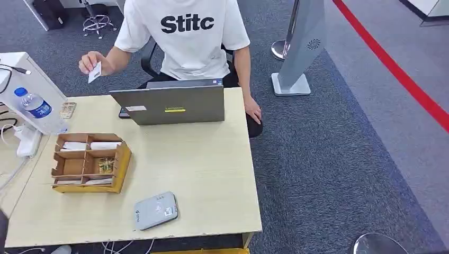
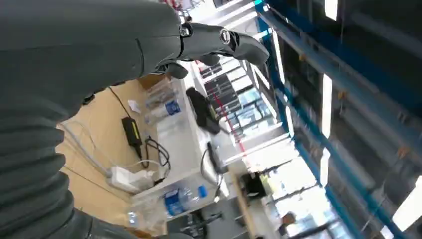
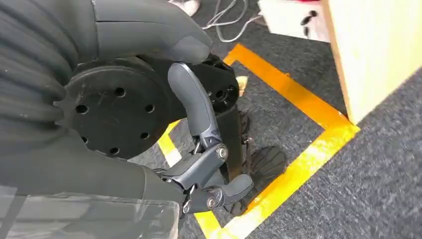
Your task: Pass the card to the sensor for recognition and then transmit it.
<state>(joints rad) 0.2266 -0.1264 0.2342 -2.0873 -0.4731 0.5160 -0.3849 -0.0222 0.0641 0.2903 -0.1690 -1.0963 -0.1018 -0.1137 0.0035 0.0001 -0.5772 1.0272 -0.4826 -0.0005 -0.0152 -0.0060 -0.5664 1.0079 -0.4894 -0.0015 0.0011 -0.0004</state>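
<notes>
A person in a white T-shirt sits behind the table and holds a small white card (image 1: pixel 95 72) up in one hand (image 1: pixel 91 61), above the table's far left corner. The grey card sensor (image 1: pixel 155 210) lies flat near the table's front edge. My left hand (image 2: pixel 149 45) is raised beside the table's left end, fingers stretched out and holding nothing. My right hand (image 3: pixel 199 149) hangs low over the carpet beside the table's side panel (image 3: pixel 373 50), fingers loosely bent with a wide gap to the thumb, nothing in it.
A grey laptop (image 1: pixel 172 104) stands open at the table's far edge. A wooden compartment box (image 1: pixel 90 161) sits at the left, a water bottle (image 1: pixel 36 106) beyond it. Cables and a power strip (image 2: pixel 130 178) lie left of the table. Yellow floor tape (image 3: pixel 308 154) runs under my right hand.
</notes>
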